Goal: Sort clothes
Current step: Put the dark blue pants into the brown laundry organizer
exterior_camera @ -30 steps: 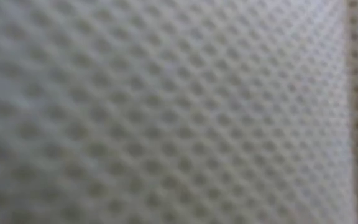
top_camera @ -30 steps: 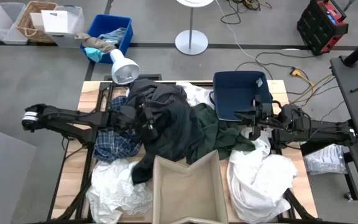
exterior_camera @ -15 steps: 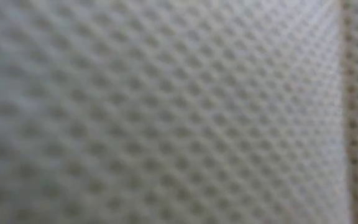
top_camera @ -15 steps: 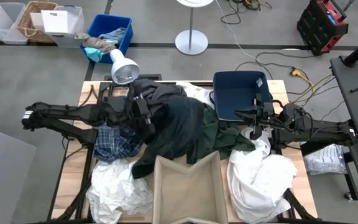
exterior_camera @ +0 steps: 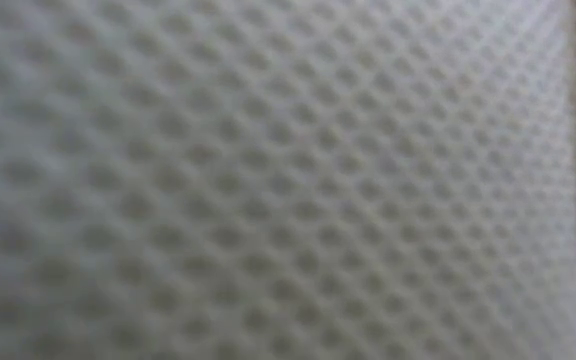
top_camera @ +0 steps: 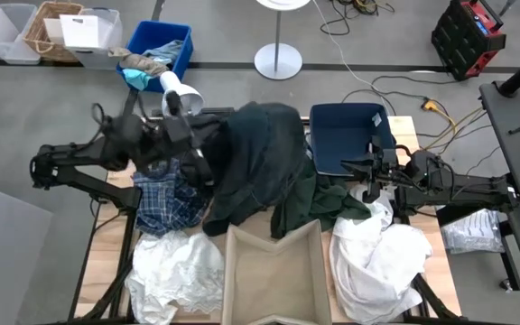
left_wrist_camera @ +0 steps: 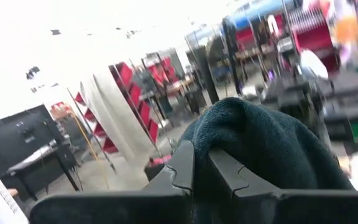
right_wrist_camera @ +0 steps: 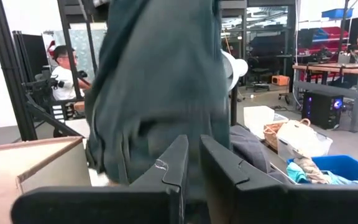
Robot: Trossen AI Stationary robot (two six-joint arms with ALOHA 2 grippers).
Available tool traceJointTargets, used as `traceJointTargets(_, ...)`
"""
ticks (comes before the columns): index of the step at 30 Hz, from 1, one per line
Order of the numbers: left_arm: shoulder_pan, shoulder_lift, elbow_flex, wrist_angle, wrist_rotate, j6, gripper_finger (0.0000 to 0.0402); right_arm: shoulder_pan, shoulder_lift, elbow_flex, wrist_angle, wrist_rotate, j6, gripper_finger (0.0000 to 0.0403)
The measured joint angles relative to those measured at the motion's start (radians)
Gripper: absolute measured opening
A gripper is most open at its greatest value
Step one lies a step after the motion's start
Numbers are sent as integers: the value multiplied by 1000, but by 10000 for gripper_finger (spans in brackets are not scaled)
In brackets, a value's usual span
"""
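Left gripper (left_wrist_camera: 201, 171): raised above the desk's far left part, jaws shut tight on the charcoal grey garment (top_camera: 255, 158), which hangs from them over the heap.
Right gripper (top_camera: 369, 183): well above the desk's right side near the navy bin (top_camera: 348, 135), jaws nearly closed; the wrist view shows no cloth clearly pinched, though it is hard to be sure.
Clothes: dark green garment (top_camera: 319, 200) mid-desk, plaid shirt (top_camera: 165, 203) left, white garments (top_camera: 377, 257) at the near corners.
Tan bin (top_camera: 273, 275): cut off at the near edge.
Hidden: the low view is filled by a blurred mesh surface; the hanging garment covers the heap under it.
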Motion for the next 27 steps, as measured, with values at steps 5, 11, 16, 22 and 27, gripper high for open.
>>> traceJointTargets(5,0,11,120,-11,47,0,0,0,0,0,1,0,0,34)
traceJointTargets(11,0,75,282,-6,130,-2,0,0,0,0,3,0,0,34)
traceJointTargets(16,0,161,456,-40,135,20,0,0,0,0,3,0,0,34)
traceJointTargets(22,-7,276,722,-143,142,21,0,0,0,0,3,0,0,34)
traceJointTargets(27,-13,390,958,-226,155,23,0,0,0,0,3,0,0,34)
